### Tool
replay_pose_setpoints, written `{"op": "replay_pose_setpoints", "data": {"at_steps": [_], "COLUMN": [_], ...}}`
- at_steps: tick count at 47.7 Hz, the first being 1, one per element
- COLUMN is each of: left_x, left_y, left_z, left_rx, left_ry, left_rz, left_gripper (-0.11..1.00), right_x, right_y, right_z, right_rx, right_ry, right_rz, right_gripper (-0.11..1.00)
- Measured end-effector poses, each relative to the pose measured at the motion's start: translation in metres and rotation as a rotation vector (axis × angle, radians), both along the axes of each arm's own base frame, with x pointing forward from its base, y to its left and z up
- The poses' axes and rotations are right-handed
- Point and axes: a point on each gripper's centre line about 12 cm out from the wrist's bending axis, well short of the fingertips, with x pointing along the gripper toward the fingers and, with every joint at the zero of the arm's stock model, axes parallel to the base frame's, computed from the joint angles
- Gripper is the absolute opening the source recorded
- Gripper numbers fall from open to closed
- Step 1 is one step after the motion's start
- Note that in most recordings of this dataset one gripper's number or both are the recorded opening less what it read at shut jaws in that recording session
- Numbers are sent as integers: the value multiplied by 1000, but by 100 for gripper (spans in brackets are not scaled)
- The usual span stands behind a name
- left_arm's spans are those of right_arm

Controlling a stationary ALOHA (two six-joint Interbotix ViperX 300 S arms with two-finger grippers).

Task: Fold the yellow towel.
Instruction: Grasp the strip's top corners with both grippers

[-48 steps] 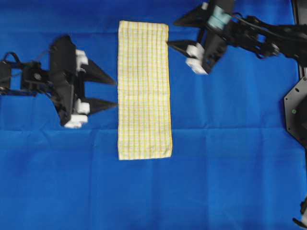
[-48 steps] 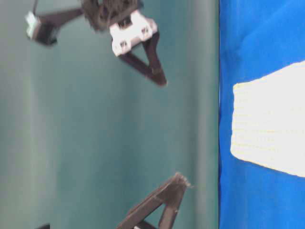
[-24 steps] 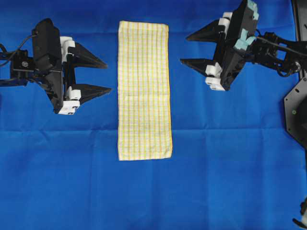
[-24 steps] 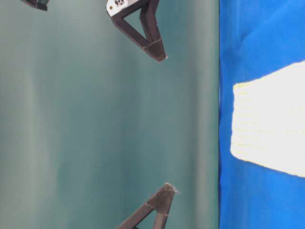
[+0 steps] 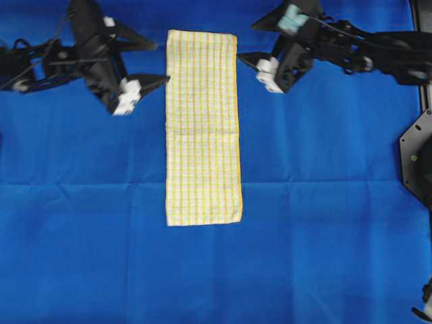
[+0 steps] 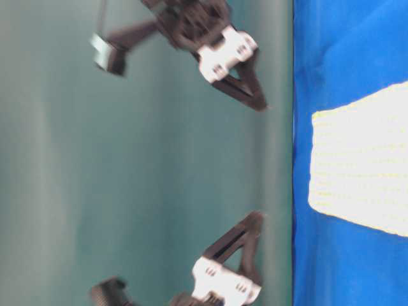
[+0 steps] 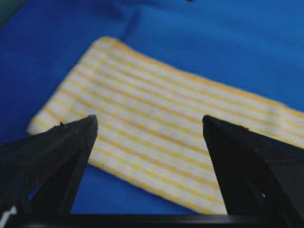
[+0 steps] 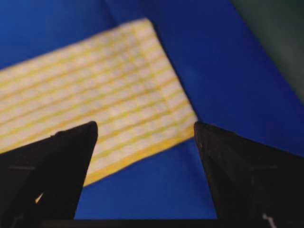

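The towel [image 5: 202, 127] is lying flat on the cloth [image 5: 324, 236], running lengthwise from the top edge of the overhead view down past the middle. The left gripper [image 5: 158, 64] is sitting just left of the towel's upper end, its tips pointing toward the towel's left edge. The right gripper [image 5: 246, 42] is sitting just right of that same end, facing inward. Both are flanking the top end, opposite each other, with the towel lying between them.
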Motion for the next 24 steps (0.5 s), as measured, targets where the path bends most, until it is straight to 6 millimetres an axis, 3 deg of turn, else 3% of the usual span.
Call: {"op": "replay_pose_setpoints", "data": {"at_steps": [12,24], "left_x": [19,23], "left_y": [52,85], "left_z": [-33,-78], "left_rx": [0,-41], "left_ry": [61,141], "left_rz": [97,161], "left_gripper": [87,87], "right_x": [11,20], "right_y": [-36,-49], "right_z": [-40,-65], "right_rx": [48,82], "right_ry": [70,103], "right_rz": [-77,-105], "right_gripper": [81,81]}}
